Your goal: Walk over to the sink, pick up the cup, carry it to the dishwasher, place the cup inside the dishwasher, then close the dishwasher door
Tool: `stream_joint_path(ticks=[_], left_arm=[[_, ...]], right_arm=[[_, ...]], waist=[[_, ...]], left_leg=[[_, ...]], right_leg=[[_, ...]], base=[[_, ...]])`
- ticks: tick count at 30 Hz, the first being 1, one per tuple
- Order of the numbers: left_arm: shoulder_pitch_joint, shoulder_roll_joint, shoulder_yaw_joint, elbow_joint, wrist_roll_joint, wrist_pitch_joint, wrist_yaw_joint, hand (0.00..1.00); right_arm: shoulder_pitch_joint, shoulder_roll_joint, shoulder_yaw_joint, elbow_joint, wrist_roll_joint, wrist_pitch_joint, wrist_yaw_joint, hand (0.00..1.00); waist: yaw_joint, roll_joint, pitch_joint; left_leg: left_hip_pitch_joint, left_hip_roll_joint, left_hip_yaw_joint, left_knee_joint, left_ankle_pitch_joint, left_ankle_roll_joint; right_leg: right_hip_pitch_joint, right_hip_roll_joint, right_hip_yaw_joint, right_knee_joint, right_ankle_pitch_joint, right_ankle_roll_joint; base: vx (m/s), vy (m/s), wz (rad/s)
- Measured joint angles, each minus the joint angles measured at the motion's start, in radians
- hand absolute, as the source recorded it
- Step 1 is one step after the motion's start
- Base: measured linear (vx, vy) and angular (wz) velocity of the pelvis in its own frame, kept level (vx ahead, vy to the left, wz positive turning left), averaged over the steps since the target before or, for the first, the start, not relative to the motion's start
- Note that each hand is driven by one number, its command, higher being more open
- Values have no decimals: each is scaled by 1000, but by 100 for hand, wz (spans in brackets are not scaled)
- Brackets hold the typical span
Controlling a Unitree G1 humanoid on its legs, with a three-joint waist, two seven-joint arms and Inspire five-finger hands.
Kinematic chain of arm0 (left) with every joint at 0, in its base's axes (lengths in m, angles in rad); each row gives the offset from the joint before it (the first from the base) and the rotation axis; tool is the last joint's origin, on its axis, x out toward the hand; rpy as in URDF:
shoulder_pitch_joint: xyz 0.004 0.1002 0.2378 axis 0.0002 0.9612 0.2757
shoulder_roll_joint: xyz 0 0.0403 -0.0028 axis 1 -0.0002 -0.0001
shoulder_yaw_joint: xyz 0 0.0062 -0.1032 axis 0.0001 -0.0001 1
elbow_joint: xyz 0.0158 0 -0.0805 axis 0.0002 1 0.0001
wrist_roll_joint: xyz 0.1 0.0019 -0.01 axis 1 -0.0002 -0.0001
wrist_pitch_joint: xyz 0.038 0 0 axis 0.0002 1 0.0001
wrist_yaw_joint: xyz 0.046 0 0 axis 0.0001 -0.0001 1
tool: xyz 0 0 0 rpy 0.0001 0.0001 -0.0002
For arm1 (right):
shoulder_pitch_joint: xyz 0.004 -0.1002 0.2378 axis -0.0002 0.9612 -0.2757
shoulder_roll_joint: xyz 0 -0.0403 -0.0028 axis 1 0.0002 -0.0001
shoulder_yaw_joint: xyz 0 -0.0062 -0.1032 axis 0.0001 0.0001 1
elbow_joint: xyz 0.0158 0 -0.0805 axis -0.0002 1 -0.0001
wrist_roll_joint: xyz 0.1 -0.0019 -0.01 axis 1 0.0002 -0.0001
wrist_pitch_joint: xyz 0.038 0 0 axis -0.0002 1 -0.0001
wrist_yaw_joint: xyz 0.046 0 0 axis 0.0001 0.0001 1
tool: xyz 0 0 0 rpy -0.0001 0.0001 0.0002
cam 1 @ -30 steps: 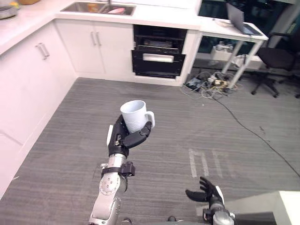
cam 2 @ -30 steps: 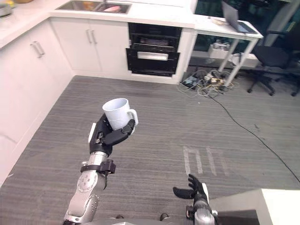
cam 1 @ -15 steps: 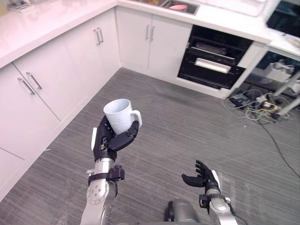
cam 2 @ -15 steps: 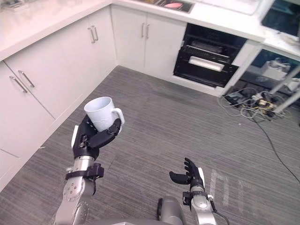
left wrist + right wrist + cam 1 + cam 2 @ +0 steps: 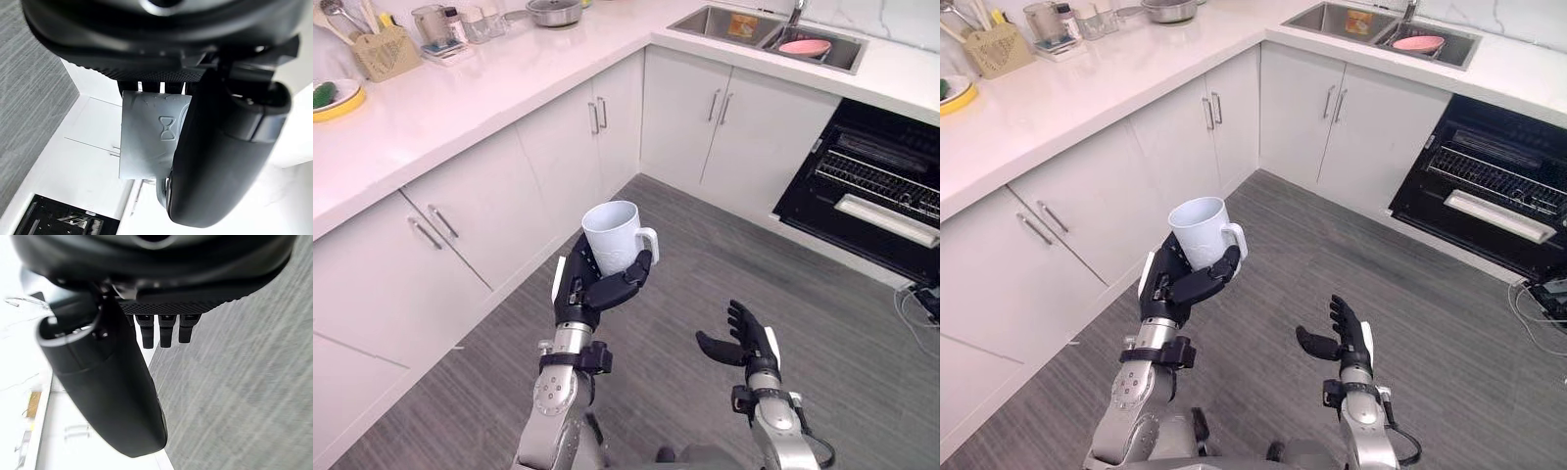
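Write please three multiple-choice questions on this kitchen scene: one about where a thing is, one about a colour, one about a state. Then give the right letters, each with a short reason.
1. Where is the cup?
A. in the sink
B. in the left hand
C. in the right hand

2. What colour is the bowl lying in the sink?
A. pink
B. blue
C. black

3. In what state is the right hand?
A. open and empty
B. shut on the cup
C. shut, holding nothing

Answers:
1 B: the left hand's fingers curl round the cup and hold it upright.
2 A: the bowl shows pink inside the sink.
3 A: its fingers are spread, with nothing between them and the thumb.
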Motion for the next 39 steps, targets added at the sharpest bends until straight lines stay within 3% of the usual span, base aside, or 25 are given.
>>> stream_joint_path(ticks=[1, 2, 3, 4, 6, 7, 8, 11, 12, 15, 16, 18, 19, 21, 23, 24, 26, 28, 29, 31, 34, 36, 37, 38, 39], left_arm=[[-1, 4, -3, 0, 0, 1, 0, 30], [0, 8, -2, 3, 0, 1, 1, 30], [-22, 27, -2, 20, 0, 4, 3, 30], [-39, 29, -4, 27, 0, 13, 2, 30], [-40, 39, -9, 29, 1, 17, 3, 30], [-42, 68, -14, 30, 4, 19, 6, 30], [-41, 93, -13, 36, 22, 25, 18, 30], [-45, 102, -13, 37, 39, 32, 35, 30], [-48, 102, -14, 36, 39, 29, 35, 30], [-56, 105, -15, 38, 40, 20, 34, 30], [-57, 105, -15, 39, 40, 20, 34, 30], [-56, 106, -14, 44, 62, 20, 34, 30], [-56, 95, -15, 75, 71, 18, 33, 30], [-60, 61, -20, 130, 78, 22, 25, 30], [-64, 44, -18, 159, 78, 24, 25, 30], [-46, 19, -15, 159, 78, 30, 24, 30], [-37, 15, -32, 139, 78, 29, 23, 30], [-31, 12, -47, 125, 79, 27, 14, 30], [-25, 6, -58, 120, 80, 27, 9, 30], [-11, -2, -63, 111, 86, 26, 2, 30], [-6, -3, -47, 112, 110, 26, 2, 30], [-2, 1, -25, 113, 116, 26, 11, 30], [-1, 11, -19, 114, 116, 26, 26, 30], [-11, 21, -3, 117, 116, 27, 36, 30], [-13, 23, 3, 117, 116, 28, 42, 30]], right_arm=[[-7, -9, 1, 22, 0, -1, -1, 90], [-8, -8, 0, 34, 0, -1, -2, 90], [-8, 5, 1, 52, 0, 2, -5, 90], [-6, 3, 2, 52, -2, 2, -4, 90], [-6, 6, 3, 52, -2, 3, -4, 90], [-24, 16, 12, 52, -2, 3, -4, 90], [-50, 18, 39, 52, -3, 4, -3, 90], [-100, 32, 100, 40, -9, 3, 12, 90], [-104, 37, 105, 24, -12, 3, 14, 90], [-111, 38, 121, -64, -12, -14, 17, 90], [-113, 35, 121, -75, -12, -14, 16, 90], [-108, 22, 121, -106, -12, -14, 15, 90], [-93, 2, 118, -122, -12, -14, 14, 90], [-84, -24, 108, -142, -12, -12, 14, 90], [-54, -21, 102, -203, -12, -11, 15, 90], [13, -8, 109, -332, -10, -11, 8, 90], [52, 11, 110, -442, -8, -22, -3, 90], [66, 26, 110, -520, 2, -56, -13, 90], [64, 30, 113, -538, 2, -78, -13, 90], [58, 29, 122, -534, 19, -89, -9, 90], [15, 18, 128, -428, 39, -87, -1, 90], [-16, 12, 129, -340, 39, -79, 3, 90], [-18, 18, 129, -310, 41, -70, 5, 90], [-15, 33, 129, -301, 48, -63, 5, 90], [-16, 35, 127, -301, 55, -62, 5, 90]], waist=[[0, 8, -4], [0, 3, -6], [-17, -35, -11], [-25, -38, -12], [-25, -51, -15], [-21, -81, -13], [-20, -87, -17], [-29, -79, -19], [-29, -78, -19], [-70, -60, -23], [-77, -59, -24], [-89, -81, -38], [-108, -71, -62], [-112, 7, -84], [-109, 26, -73], [-87, 37, -65], [-70, 36, -62], [-67, 28, -63], [-62, 22, -65], [-50, 21, -67], [-28, 20, -68], [-20, 24, -69], [-6, 11, -71], [-17, -19, -71], [-20, -27, -70]], left_leg=[[27, -25, -54, -116, 176, -24], [48, -38, -58, -109, 259, 16], [35, -67, -41, -17, 193, 60], [10, -68, -29, 93, 97, 77], [28, -69, 12, 148, 16, 86], [91, -83, 81, 168, -60, 105], [155, -82, 133, 160, -103, 118], [350, -79, 217, 5, -124, 117], [384, -79, 232, -27, -126, 110], [521, -83, 279, -162, -131, 81], [543, -84, 283, -178, -136, 73], [629, -123, 280, -218, -166, 23], [670, -134, 244, -221, -190, -6], [654, -74, 204, -113, -197, -9], [595, 3, 187, 174, -132, -77], [516, 98, 168, 522, 63, -102], [408, 161, 165, 745, 26, -73], [282, 187, 165, 797, -35, -33], [210, 186, 171, 737, -71, 14], [141, 145, 143, 530, -108, 39], [134, -9, -99, -11, -53, -9], [173, -47, -189, -175, 120, -54], [209, -65, -203, -197, 220, -14], [190, -87, -176, -133, 181, 30], [182, -93, -158, -94, 151, 47]], right_leg=[[38, -11, 53, -2, -35, 48], [58, -25, 80, 0, -49, 65], [63, -74, 116, 34, -66, 71], [33, -91, 162, 128, -65, 73], [-29, -107, 201, 290, -65, 84], [-145, -165, 206, 568, -8, 180], [-248, -201, 190, 759, 4, 194], [-418, -196, 20, 858, -56, 90], [-452, -186, -12, 845, -64, 77], [-583, -138, -204, 518, -54, 37], [-594, -122, -228, 423, -22, 30], [-593, -74, -268, 114, 170, -26], [-583, -77, -247, 107, 351, -105], [-582, -44, -253, 191, 281, -119], [-520, -5, -241, 237, 202, -124], [-397, 53, -197, 210, 146, -126], [-311, 88, -153, 184, 111, -130], [-234, 100, -105, 135, 84, -134], [-193, 101, -70, 101, 81, -128], [-149, 97, -6, 70, 70, -112], [-113, 78, 112, 64, 33, -77], [-87, 74, 188, 65, 19, -35], [-76, 63, 242, 67, -1, -5], [-78, 30, 262, 75, -20, 20], [-81, 19, 275, 84, -24, 28]], base=[[617, 328, -88], [611, 375, -64], [607, 382, -40], [594, 377, -32], [562, 346, -62], [621, 354, -114], [500, 268, -121], [478, 185, -93], [546, 136, -72], [463, 101, -37], [500, 64, -18], [695, 23, -4], [573, -2, 11], [575, -64, -7], [725, -127, -51], [682, -89, -83], [537, -10, -86], [417, 42, -65], [291, 62, -58], [381, 121, -89], [402, 204, -107], [472, 289, -120], [505, 341, -97], [483, 336, -84], [419, 316, -68]])
